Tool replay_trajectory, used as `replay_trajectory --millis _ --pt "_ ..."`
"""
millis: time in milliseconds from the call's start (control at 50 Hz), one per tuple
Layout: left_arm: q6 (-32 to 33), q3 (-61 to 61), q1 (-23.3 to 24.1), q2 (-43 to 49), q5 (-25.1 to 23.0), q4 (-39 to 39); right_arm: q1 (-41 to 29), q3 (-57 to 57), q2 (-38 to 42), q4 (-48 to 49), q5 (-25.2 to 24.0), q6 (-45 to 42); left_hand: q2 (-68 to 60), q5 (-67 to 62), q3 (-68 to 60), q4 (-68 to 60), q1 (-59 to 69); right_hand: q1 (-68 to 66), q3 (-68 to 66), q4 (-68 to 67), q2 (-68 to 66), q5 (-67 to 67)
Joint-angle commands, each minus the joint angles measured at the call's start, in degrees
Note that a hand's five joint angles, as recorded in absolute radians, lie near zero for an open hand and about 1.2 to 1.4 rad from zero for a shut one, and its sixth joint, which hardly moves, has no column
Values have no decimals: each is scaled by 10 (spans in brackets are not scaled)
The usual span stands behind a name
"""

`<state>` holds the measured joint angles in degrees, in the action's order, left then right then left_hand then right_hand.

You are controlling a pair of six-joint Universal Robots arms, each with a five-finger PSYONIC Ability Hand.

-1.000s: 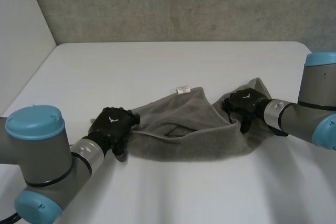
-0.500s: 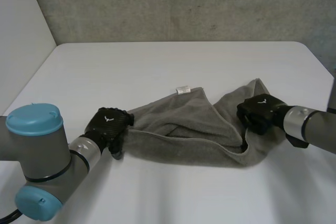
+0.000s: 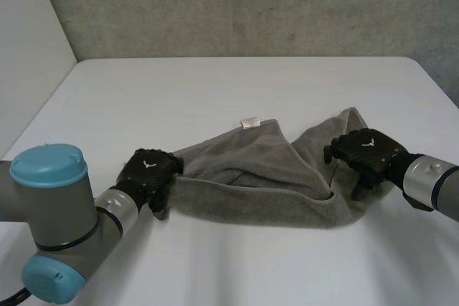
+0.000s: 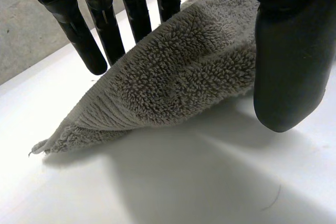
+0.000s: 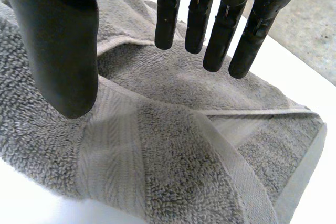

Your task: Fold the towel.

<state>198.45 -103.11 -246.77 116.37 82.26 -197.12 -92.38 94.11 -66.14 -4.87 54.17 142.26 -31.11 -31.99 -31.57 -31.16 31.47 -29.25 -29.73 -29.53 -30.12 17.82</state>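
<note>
A grey towel (image 3: 251,177) lies crumpled in a long, loosely folded heap across the white table (image 3: 215,84), with a small white label (image 3: 249,122) at its far edge. My left hand (image 3: 149,170) rests at the towel's left corner. In the left wrist view that corner (image 4: 173,82) runs between the straight fingers (image 4: 86,35) and the thumb, its tip on the table. My right hand (image 3: 367,152) sits at the towel's right end. In the right wrist view its straight fingers (image 5: 199,19) and its thumb hover apart over the folded layers (image 5: 173,145), holding nothing.
A grey concrete wall stands behind the table's far edge. Bare white tabletop stretches beyond the towel and in front of it. Both forearms reach in low from the near corners.
My right hand pulled the towel's right end outward, then opened and let go, drawing back toward the near right. The towel settled flatter. My left hand barely moved.
</note>
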Motion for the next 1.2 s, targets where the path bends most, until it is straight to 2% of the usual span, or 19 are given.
replay_trajectory --millis 20,300,500,760,840,880,900,920,960,1060,1100,1200 --pt "0 -2 0 0 0 -12 -5 7 1 -3 -6 -38 29 138 34 29 -33 15 20 18 24 -1" --pt "0 -2 0 1 -1 -13 -10 17 8 -8 -2 -51 31 139 35 31 -34 -35 -31 -33 -27 50" --pt "0 -1 1 6 -1 -12 -18 21 11 -47 -9 -53 26 134 30 26 -29 -141 -136 -138 -133 156" --pt "0 6 0 18 -1 -14 -19 20 32 -81 -26 -92 16 124 20 16 -19 -156 -152 -154 -148 171" --pt "-2 7 1 19 -2 -15 -17 17 33 -81 -25 -90 -46 62 -42 -46 43 -234 -229 -231 -225 248" --pt "-2 7 1 19 -2 -15 -13 13 33 -79 -25 -84 -85 24 -80 -85 81 -418 -413 -415 -409 432" --pt "-2 7 1 19 -3 -17 -13 13 33 -79 -25 -84 -112 -3 -107 -112 108 -419 -414 -416 -410 433" --pt "-2 7 1 19 -3 -17 -15 12 32 -78 -24 -83 -112 -3 -108 -112 109 -501 -496 -498 -492 515" --pt "-2 7 1 18 -3 -26 -14 12 31 -76 -22 -82 -122 -14 -118 -122 119 -507 -503 -505 -499 522" --pt "-3 9 1 18 -6 -38 -10 5 22 -73 -22 -51 -122 -14 -118 -122 119 -507 -503 -505 -499 522" --pt "-3 12 1 18 -9 -40 -5 -3 15 -54 -22 0 -122 -14 -118 -122 119 -507 -503 -505 -499 522" --pt "-5 26 2 20 -10 -39 -4 -3 5 -22 -15 44 -126 -17 -121 -125 122 -507 -503 -505 -499 522"
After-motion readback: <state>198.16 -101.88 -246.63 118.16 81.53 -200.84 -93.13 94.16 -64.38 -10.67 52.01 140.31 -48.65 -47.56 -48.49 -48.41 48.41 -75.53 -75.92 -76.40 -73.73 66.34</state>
